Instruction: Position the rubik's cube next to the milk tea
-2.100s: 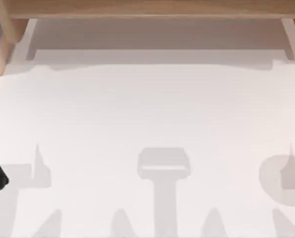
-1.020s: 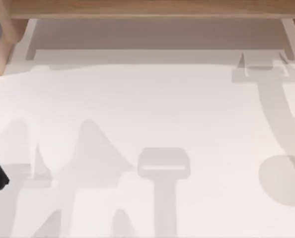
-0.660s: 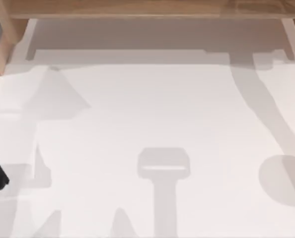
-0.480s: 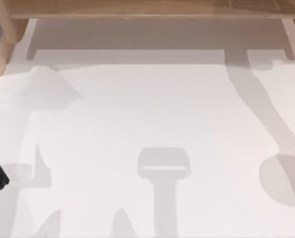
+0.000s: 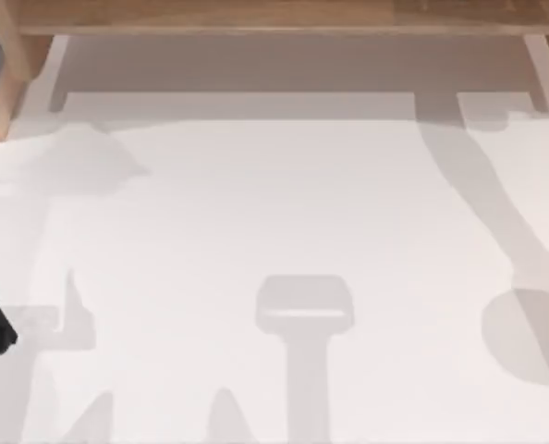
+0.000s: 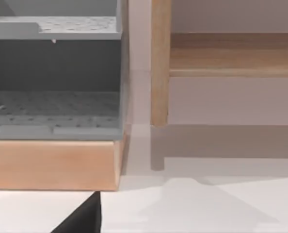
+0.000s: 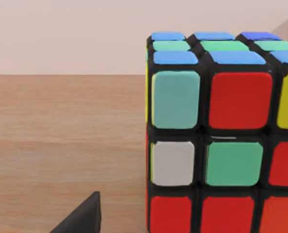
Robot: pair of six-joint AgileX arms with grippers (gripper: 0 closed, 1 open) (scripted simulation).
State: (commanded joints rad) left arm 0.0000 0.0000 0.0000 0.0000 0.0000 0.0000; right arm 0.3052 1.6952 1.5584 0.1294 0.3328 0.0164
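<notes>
So the right arm's nosing up to the rubik's cube [image 7: 221, 136] on the wooden shelf [image 7: 61, 141].

Going left to right: a grey rack [image 6: 54, 73] on a wood base sits at the bench's [image 5: 274, 213] left edge, seen from the left wrist, with that arm idling there. One cube, close ahead of the right claw, so the right arm's nearer. Can't tell if either claw is open. No milk tea spotted.
</notes>
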